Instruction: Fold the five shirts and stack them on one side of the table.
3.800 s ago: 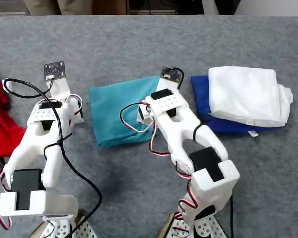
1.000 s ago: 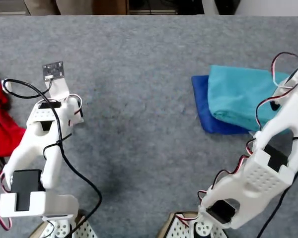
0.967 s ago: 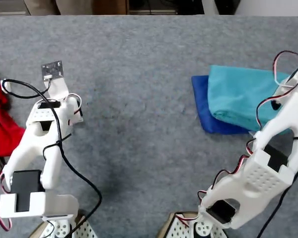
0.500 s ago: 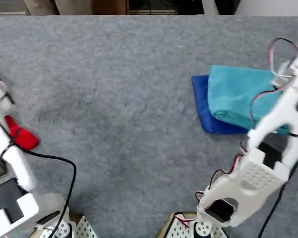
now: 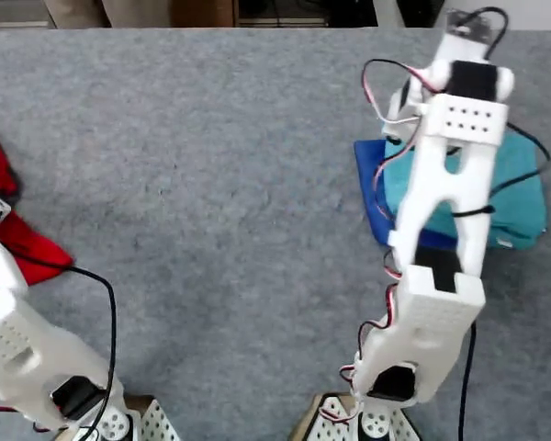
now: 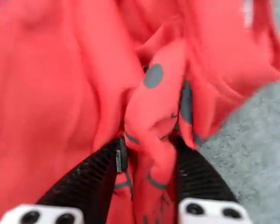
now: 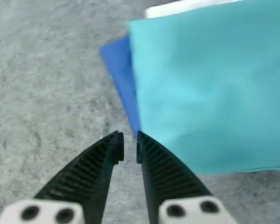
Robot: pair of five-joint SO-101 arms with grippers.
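My left gripper (image 6: 149, 142) is clamped on a fold of the red shirt (image 6: 60, 84) at the table's (image 5: 211, 138) 9 o'clock edge. I judge this the fourth shirt, and it needs dragging to the centre and spreading. My right gripper (image 7: 129, 140), fingers together and empty, hangs by the teal shirt (image 7: 210, 88) topping the 2 o'clock stack

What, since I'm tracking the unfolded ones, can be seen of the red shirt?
The red shirt is unfolded and crumpled, soft thin-looking cloth with grey dot and line marks on one fold. That bunched fold is pinched by the left gripper, between its black fingers. The shirt lies at the left edge of the grey table.
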